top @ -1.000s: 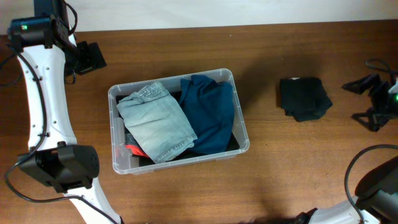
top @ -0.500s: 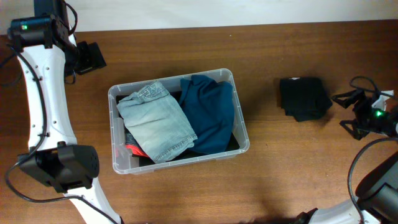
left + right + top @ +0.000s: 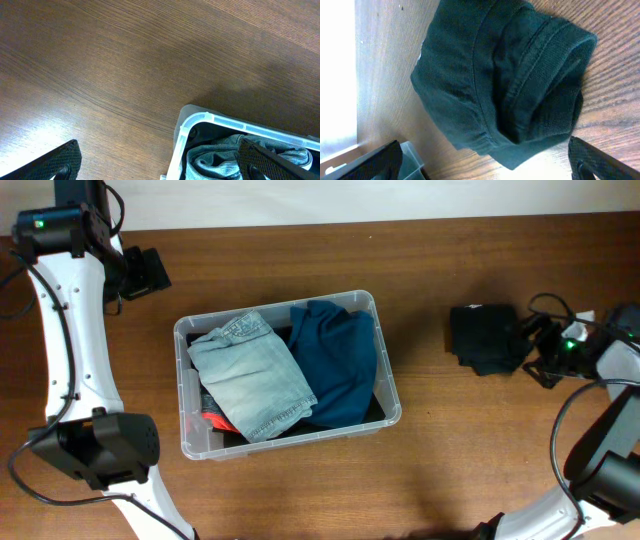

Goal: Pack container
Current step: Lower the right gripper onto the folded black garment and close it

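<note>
Right gripper (image 3: 534, 352) first: jaws spread wide, nothing in them. It's low over the table, aimed at a dark folded cloth garment (image 3: 488, 337) and just beside that garment's edge on the robot's right. In the right wrist cam the gripper (image 3: 482, 152) has both black fingers (image 3: 380, 160) down in the bottom corners. The garment (image 3: 495, 85) fills most of the frame ahead of the gap, folded edge w/ a seam facing the cam. Can't tell if a fingertip touches the cloth, but it's def not clamped.

Left gripper (image 3: 143, 272) is also wide open w/ nothing held, parked up by the far-left part of the table, near the tub's far-left corner but apart from it. The left wrist cam shows that gripper (image 3: 162, 162) over bare wood w/ the tub corner poking in at the bottom.

The large clear plastic rectangular tub (image 3: 396, 408) sits on the brown wooden table (image 3: 450, 470) a bit left of centre, btw the two arms and well apart from the dark garment. From the left wrist its rounded rim (image 3: 210, 119) is visible. Inside it there's a folded light-blue denim piece (image 3: 250, 375) on the left half and a dark teal-blue cloth (image 3: 335, 360) on the right half, touching each other. Something small and red-orange (image 3: 212, 418) peeks out under the denim at the near-left, and idk what that is.
</note>
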Controlling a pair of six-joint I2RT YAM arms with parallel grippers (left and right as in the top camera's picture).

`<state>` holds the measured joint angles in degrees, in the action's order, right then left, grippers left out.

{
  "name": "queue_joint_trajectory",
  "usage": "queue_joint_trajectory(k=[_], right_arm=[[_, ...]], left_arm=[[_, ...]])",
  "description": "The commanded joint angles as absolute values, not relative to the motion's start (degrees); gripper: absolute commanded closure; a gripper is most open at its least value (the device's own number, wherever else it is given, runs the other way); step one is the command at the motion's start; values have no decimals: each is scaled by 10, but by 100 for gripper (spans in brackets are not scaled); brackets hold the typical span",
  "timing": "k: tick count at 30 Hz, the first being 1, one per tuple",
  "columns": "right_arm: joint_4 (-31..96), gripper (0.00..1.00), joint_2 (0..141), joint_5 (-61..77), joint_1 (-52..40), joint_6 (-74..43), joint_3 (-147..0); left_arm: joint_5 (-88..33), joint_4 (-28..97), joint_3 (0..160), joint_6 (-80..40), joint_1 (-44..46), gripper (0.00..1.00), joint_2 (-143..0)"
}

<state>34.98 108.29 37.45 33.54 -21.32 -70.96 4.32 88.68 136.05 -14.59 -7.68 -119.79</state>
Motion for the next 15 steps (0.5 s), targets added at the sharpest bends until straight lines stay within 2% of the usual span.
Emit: queue_joint_trajectory(k=[1,15], right_arm=[[344,2,1097,354,339,-231,-704],[352,2,1101,338,356,-216,-692]], left_arm=[[39,887,1359,-152,-79,0,-1193],[39,887,1359,-152,-79,1,-1193]])
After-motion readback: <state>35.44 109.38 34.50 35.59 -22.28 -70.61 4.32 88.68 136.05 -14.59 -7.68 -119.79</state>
